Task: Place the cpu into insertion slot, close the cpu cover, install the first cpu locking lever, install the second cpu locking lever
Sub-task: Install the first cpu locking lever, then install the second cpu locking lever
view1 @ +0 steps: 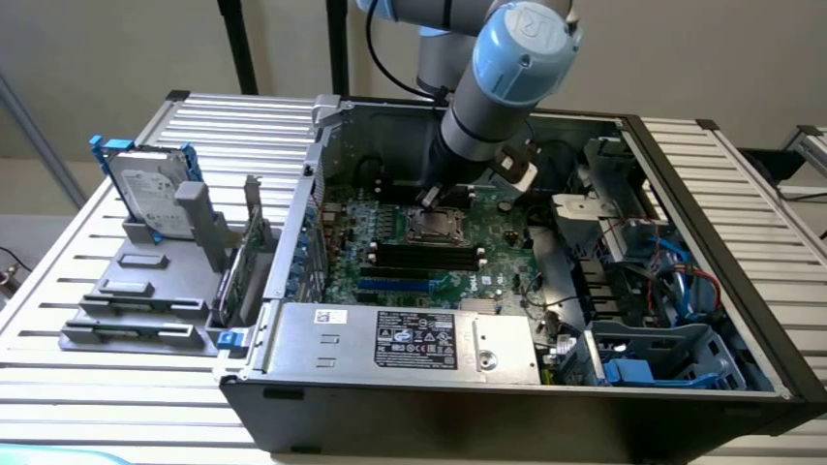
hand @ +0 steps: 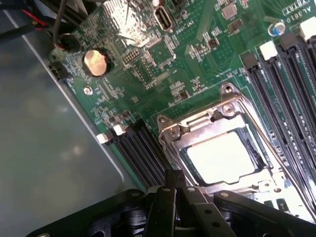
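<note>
Already the cpu (hand: 220, 159) sits bright in the insertion slot (hand: 183, 157) with the cpu cover (hand: 200, 124) down around it, and the gripper (hand: 174, 183), jaws shut on nothing, apparently works a locking lever needing careful hooking.

Arm (view1: 498, 92) reaching into open computer case (view1: 723, 281), above insertion slot (view1: 433, 228).

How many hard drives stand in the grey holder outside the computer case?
1. The hard drive stands upright at the far end of the grey holder, on the exterior view's left of the computer case. None seems hidden.
</note>
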Action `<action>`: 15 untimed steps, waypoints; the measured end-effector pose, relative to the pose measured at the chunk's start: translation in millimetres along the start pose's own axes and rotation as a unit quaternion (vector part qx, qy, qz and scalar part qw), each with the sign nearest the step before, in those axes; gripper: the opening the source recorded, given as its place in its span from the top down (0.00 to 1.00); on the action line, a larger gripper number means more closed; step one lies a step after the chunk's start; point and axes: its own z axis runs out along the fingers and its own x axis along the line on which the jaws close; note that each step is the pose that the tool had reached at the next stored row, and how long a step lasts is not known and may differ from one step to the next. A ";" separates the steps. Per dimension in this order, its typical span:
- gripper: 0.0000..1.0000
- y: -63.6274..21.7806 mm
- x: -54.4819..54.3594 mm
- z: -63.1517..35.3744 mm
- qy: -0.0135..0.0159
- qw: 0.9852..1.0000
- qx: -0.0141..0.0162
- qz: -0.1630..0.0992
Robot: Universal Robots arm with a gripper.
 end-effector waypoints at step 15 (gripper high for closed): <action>0.89 -1.7 -1.1 -1.4 0.001 1.000 0.001 0.000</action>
